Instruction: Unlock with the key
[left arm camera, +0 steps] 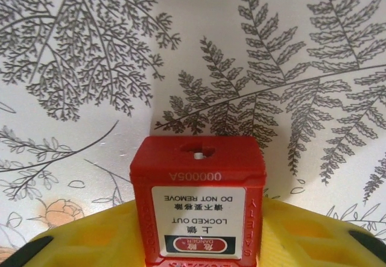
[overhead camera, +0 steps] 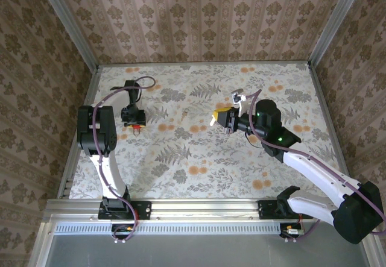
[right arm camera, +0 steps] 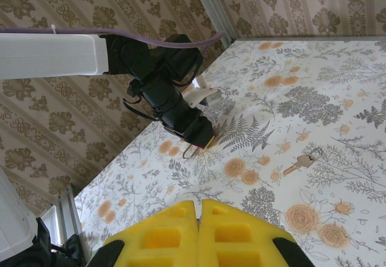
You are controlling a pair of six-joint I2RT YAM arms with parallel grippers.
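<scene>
**Top external view.** The red padlock [overhead camera: 134, 125] is held at the tip of the left gripper [overhead camera: 132, 121], low over the floral surface [overhead camera: 199, 158]. The right gripper [overhead camera: 218, 117] is positioned well to the right of the padlock.

**Left wrist view.** The padlock body is pinched between the left gripper's yellow pads [left arm camera: 78, 240]. A keyhole [left arm camera: 198, 151] is set in the red end face. A white label [left arm camera: 198, 216] reading "LOCKED OUT / DO NOT REMOVE" is seen upside down, with "000005A" embossed beside it.

**Right wrist view.** The right gripper's pads are pressed together with something thin between them. A key [right arm camera: 300, 163] is laid flat on the surface, to the right of the padlock and apart from it.
</scene>
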